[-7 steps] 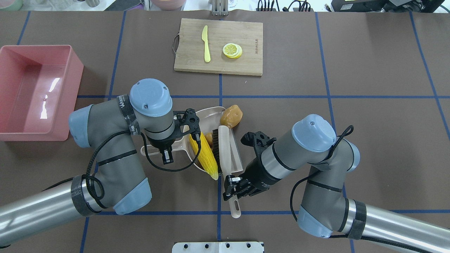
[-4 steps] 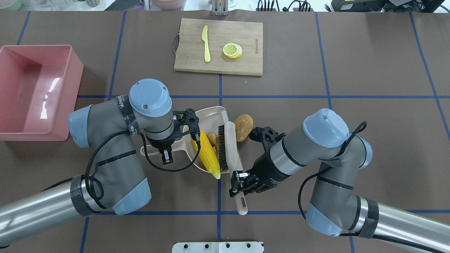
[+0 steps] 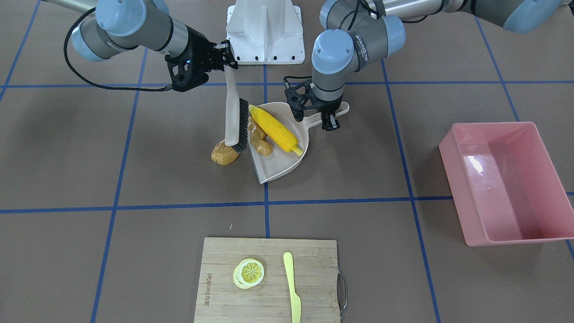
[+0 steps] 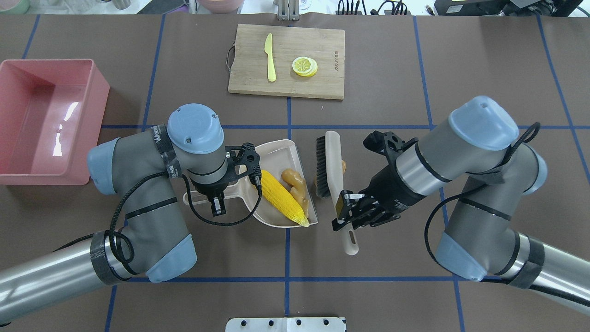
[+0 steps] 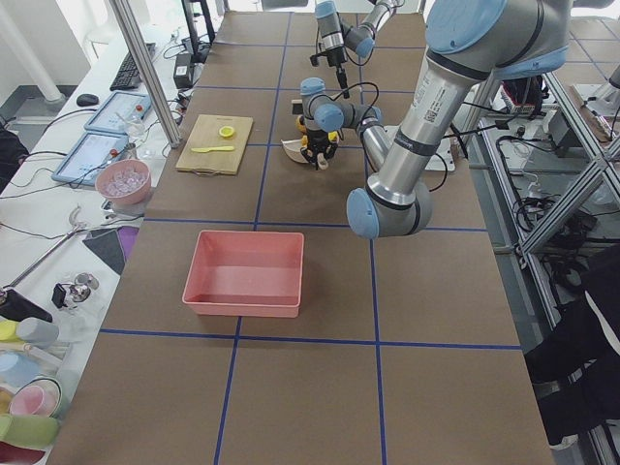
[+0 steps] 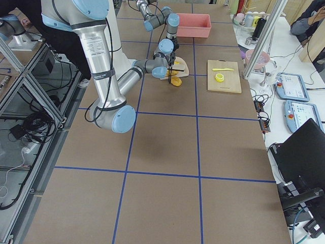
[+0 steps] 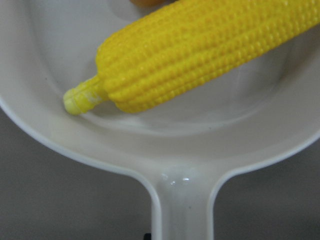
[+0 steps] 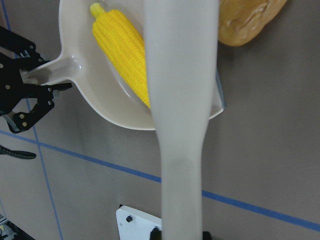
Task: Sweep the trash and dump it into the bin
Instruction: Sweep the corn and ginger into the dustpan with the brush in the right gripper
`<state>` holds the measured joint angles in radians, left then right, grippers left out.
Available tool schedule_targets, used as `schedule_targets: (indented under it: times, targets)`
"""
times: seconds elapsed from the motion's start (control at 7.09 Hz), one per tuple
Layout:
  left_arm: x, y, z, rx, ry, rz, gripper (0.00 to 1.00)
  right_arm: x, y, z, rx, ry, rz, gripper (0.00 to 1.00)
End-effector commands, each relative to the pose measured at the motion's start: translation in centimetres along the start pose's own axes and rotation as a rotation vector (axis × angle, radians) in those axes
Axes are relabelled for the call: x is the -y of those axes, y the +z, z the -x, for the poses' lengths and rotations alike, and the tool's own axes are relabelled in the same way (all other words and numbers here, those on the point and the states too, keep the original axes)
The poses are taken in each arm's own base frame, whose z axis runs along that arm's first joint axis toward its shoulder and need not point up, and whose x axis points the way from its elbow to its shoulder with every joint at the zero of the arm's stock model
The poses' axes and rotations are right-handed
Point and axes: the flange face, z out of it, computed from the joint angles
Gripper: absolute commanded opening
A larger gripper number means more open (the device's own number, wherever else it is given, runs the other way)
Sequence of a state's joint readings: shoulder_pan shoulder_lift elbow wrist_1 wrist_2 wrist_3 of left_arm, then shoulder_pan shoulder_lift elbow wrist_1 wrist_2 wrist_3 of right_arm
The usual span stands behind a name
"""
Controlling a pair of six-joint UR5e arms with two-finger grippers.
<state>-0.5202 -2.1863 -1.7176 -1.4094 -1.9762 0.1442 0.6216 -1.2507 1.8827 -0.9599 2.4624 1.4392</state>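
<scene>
A beige dustpan [image 4: 276,152] lies mid-table with the yellow corn cob [image 4: 283,199] and the tan ginger root [image 4: 297,183] inside it. My left gripper [image 4: 214,197] is shut on the dustpan's handle. My right gripper [image 4: 346,216] is shut on the handle of a beige brush [image 4: 330,161]. The brush stands just right of the pan mouth with its bristles facing the pan. The brown potato [image 3: 225,153] lies on the table outside the pan, under the brush's end. The brush mostly hides it from overhead. The pink bin [image 4: 46,120] stands empty at the far left.
A wooden cutting board [image 4: 286,85] lies at the back centre with a pale yellow knife [image 4: 270,57] and lemon slices [image 4: 304,66] on it. The robot's base plate [image 4: 286,324] is at the near edge.
My right arm has swung the brush out of the dustpan, to the right and back, to the potato's left edge. The corn and ginger have settled inside the pan. The left arm has held still.
</scene>
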Motion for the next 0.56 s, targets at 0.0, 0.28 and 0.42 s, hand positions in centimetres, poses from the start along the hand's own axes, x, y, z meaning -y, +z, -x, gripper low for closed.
schedule_targets:
  times: [0.0,0.28,0.42]
  targets:
    - [0.0,-0.2,0.0,0.002,0.002,-0.003,0.0,1.6,-3.6,-5.7,-0.037,-0.037,-0.013,0.0]
    - [-0.2,-0.4,-0.1,0.002,0.004,-0.008,0.0,1.9,-2.6,-10.0,-0.089,0.012,-0.012,0.0]
    - [-0.3,-0.4,-0.1,0.001,0.002,-0.008,0.0,2.0,-1.6,-10.7,-0.101,0.04,0.003,0.0]
